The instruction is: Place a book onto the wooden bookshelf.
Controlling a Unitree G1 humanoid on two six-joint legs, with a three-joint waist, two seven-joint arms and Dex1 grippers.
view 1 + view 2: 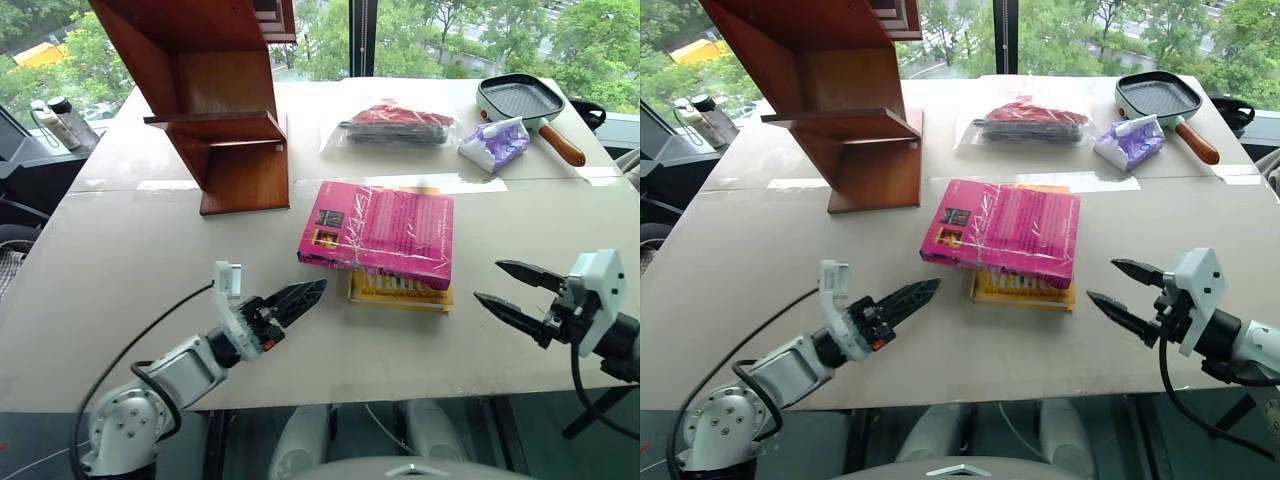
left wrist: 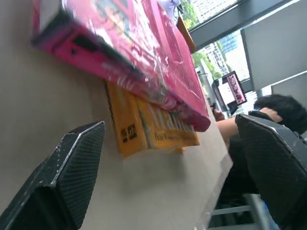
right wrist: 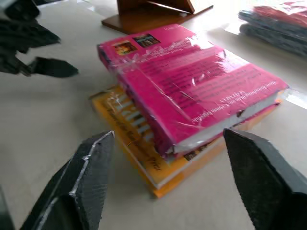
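**Risks around lifting the pink book off the stack**

Lying flat near the middle of the pale surface [image 1: 150,300]: the large magenta-pink hardcover book in glossy plastic wrap [image 1: 380,232], resting askew on top of a yellow-orange book [image 1: 400,292], overhanging it toward the robot's left. Well apart, at the far left of the surface: the tall reddish-brown wooden bookshelf with slanted side panels [image 1: 215,110], its flat shelf board bare.

Left gripper [image 1: 300,298] just short of the pink book's near left corner, jaws wide in the wrist view, holding nothing. Right gripper [image 1: 512,292] to the right of the stack, jaws spread wide too, empty, apart from both books.

Likely trouble from here:

- Slippery wrap: probably little friction for black fingers [image 3: 91,177] on glossy plastic, so a one-sided pinch could let the heavy cover slide out or tilt.
- Wrong book: with the edges stacked close, a low approach could catch the yellow-orange book as well, or instead.
- Pushing rather than gripping: contact from the left only could shove the overhanging pink book off its base and across the surface.
- Long carry: a weak hold could fail on the way to the shelf, or knock the book against the slanted side panel.
- Bystanders at the far edge: a clear bag of red and dark contents [image 1: 395,125], a purple packet [image 1: 495,143], a grill pan with a wooden handle [image 1: 522,102]; probably out of the path.
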